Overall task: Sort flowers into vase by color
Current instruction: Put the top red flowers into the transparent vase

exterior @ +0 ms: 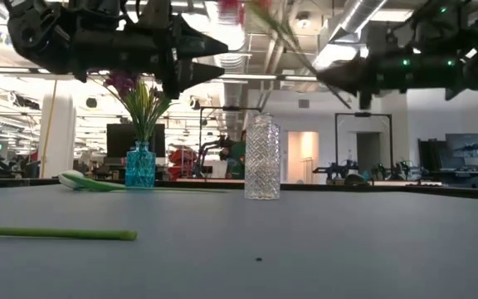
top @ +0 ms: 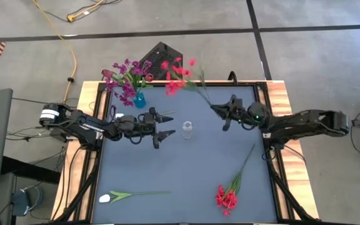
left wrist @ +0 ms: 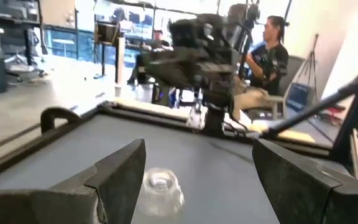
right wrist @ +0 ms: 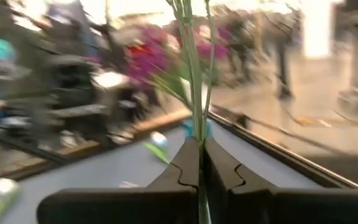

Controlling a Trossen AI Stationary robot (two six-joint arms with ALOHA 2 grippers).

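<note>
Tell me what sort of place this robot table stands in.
Probably an open robotics lab or workshop: exposed ceiling ducts and strip lights overhead, other workstations with monitors behind the table, and a seated person at nearby equipment.

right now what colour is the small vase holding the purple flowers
Blue-teal glass; the small vase shows best in the low view, with the purple flowers in it.

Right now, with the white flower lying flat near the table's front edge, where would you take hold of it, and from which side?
Grip the white flower on its bare green stem past the leaves, roughly midway, not on the bloom. It lies flat, stem running left to right, so come straight down from above with the fingers set across the stem. The left gripper, open near the clear vase, is likely the closer arm.
</note>
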